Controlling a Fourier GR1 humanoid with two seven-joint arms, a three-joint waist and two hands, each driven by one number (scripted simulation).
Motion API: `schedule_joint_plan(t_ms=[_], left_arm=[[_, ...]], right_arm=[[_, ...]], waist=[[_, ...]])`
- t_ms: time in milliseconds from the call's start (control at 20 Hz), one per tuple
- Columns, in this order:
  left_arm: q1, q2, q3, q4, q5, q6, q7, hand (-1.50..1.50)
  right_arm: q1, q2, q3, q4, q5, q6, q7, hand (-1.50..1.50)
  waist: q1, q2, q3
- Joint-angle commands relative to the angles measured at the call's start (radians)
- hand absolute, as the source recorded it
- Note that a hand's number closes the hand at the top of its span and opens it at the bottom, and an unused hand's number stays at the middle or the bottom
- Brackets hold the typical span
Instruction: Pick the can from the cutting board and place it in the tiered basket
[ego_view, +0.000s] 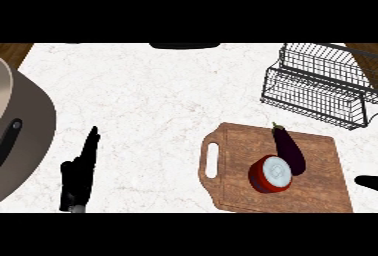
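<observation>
Wooden cutting board (310, 192) sits low on the white marble counter (148, 100), handle slot facing left. Red can (272, 175) w/ a pale lid stands upright on the board, approx. its middle. Dark eggplant (289, 149) lies on the board just behind and right of the can, touching it or nearly so, stem pointing away toward the back. Black wire tiered basket (317, 85) stands on the counter beyond the board's far right corner, apart from it. Left hand (80, 175) rests well left of the board, fingers straight and pressed together, pointing up, holding nothing. Right hand (367, 182) only pokes in at the board's right edge; can't tell what its fingers are doing. Big grey pot (29, 130) w/ a black handle sits far left of the board.
</observation>
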Motion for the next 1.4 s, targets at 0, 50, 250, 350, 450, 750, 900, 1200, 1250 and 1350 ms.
schedule_joint_plan(t_ms=[0, 50, 250, 350, 450, 750, 900, 1200, 1250, 1350], left_arm=[[0.061, 0.012, 0.0, -0.007, 0.01, -0.015, 0.002, 0.0], [0.014, -0.002, 0.002, 0.024, 0.003, -0.007, 0.009, 0.0], [0.013, 0.007, 0.012, 0.024, 0.009, -0.023, 0.006, 0.0], [0.062, -0.028, -0.029, 0.008, -0.014, -0.007, -0.021, 0.0], [0.044, -0.002, -0.01, 0.011, -0.012, -0.023, 0.0, 0.0], [-0.015, -0.037, -0.008, 0.06, -0.021, -0.035, 0.009, 0.0], [0.022, -0.006, 0.043, 0.088, 0.011, -0.089, -0.07, 0.0], [-0.005, -0.058, -0.012, 0.002, -0.048, -0.015, 0.038, 0.0], [0.037, -0.022, 0.004, -0.005, -0.022, -0.069, 0.011, 0.0], [0.058, -0.052, -0.031, -0.028, -0.065, -0.023, 0.027, 0.0]], right_arm=[[0.068, -0.158, 0.061, -0.152, 0.078, 0.09, 0.145, -1.5], [0.056, -0.187, 0.072, -0.194, 0.094, 0.095, 0.188, -1.5], [0.085, -0.281, 0.1, -0.326, 0.209, 0.103, 0.33, -1.5], [0.08, -0.304, 0.119, -0.377, 0.277, 0.082, 0.421, -1.5], [0.088, -0.293, 0.141, -0.435, 0.34, 0.063, 0.493, -1.5], [0.004, -0.16, 0.416, -0.445, 0.624, -0.005, 0.632, -1.5], [-0.079, -0.131, 0.443, -0.412, 0.659, 0.038, 0.699, -1.5], [-0.15, -0.089, 0.634, -0.396, 0.8, 0.145, 0.878, -1.5], [-0.149, -0.089, 0.608, -0.341, 0.806, 0.15, 0.84, -1.5], [-0.166, -0.041, 0.682, -0.347, 0.858, 0.169, 0.897, -1.5]], waist=[[0.007, -0.001, -0.005], [0.0, 0.004, -0.006], [0.005, 0.005, -0.004], [0.017, 0.005, -0.003], [0.018, 0.007, -0.002], [0.031, 0.012, -0.001], [0.033, 0.011, -0.001], [0.037, 0.011, -0.001], [0.037, 0.011, -0.001], [0.036, 0.009, -0.001]])
